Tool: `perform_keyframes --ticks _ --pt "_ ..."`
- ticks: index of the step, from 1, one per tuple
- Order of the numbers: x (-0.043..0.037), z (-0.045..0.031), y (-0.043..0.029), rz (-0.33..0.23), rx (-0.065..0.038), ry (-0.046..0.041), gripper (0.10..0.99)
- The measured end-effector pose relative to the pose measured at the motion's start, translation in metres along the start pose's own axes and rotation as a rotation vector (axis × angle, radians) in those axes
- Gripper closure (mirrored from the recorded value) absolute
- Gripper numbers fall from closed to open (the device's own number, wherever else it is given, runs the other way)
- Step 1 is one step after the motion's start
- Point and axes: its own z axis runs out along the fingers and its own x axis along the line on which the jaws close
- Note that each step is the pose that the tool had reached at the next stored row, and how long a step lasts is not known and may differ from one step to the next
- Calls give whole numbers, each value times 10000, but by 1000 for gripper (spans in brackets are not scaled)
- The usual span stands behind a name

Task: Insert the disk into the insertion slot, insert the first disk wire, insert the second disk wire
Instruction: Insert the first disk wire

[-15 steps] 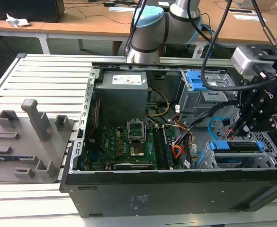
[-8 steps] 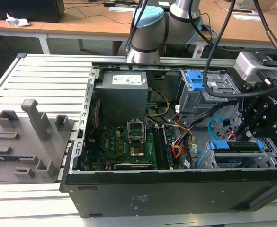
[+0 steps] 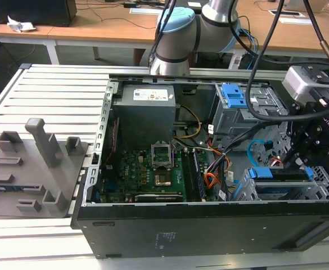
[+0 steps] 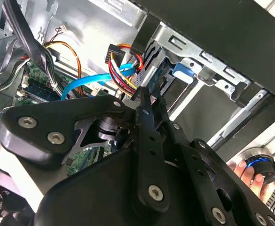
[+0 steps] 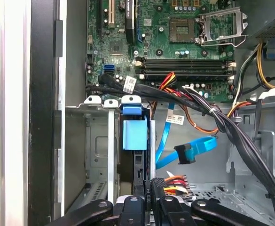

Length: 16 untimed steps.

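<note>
The disk [image 3: 282, 175] lies in the insertion slot [image 3: 324, 185] of the open computer case, its blue carrier [image 5: 135, 134] at the bay's mouth. My gripper [image 3: 292, 160] hangs right over the disk's rear edge. In both wrist views the gripper [image 5: 151, 188] is shut on the dark plug of the first disk wire [image 5: 175, 181], whose orange, red and yellow strands [image 4: 123, 70] fan out beside the fingers [image 4: 144, 101]. The second disk wire [image 5: 198, 147], a light-blue cable [image 4: 88, 82], loops free beside them, its dark plug [image 5: 184, 154] unconnected.
A thick black cable bundle [image 5: 198, 106] crosses over the bay. The motherboard [image 3: 153, 169], the power supply [image 3: 144, 112] and a taller cage with a blue latch [image 3: 231, 95] fill the case. A grey fixture [image 3: 35, 163] sits at the exterior view's left. A person's hand [image 4: 245, 172] shows outside the case.
</note>
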Motion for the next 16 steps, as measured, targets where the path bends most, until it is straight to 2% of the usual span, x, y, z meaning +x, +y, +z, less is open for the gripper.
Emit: perform_keyframes --ticks 7,16 --pt "35 6 -44 2 0 -2 898" --pt "67 31 -53 -1 -1 -46 898"
